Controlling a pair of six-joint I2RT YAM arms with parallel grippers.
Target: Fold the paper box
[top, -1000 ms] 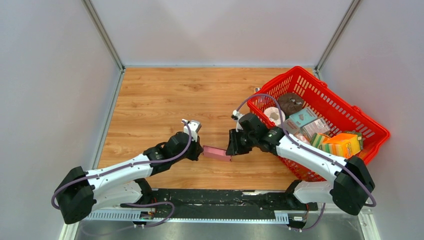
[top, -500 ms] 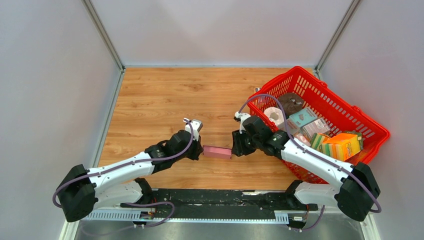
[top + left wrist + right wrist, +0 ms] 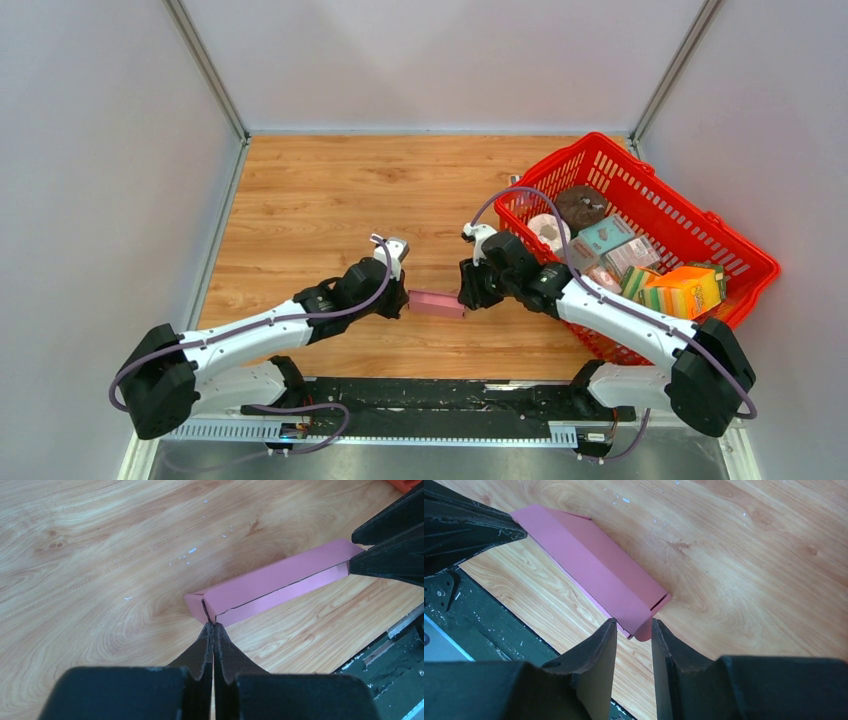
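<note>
Left gripper: fingers pressed together, pinching the thin end flap of the paper box. Right gripper: fingers stand a little apart with the box's opposite end corner in the gap; whether they bear on it cannot be told. The box is a long, narrow pink form with a seam open along one side, stretched between the two grippers low at the wooden table, near its front edge. A red basket of goods stands to the right.
</note>
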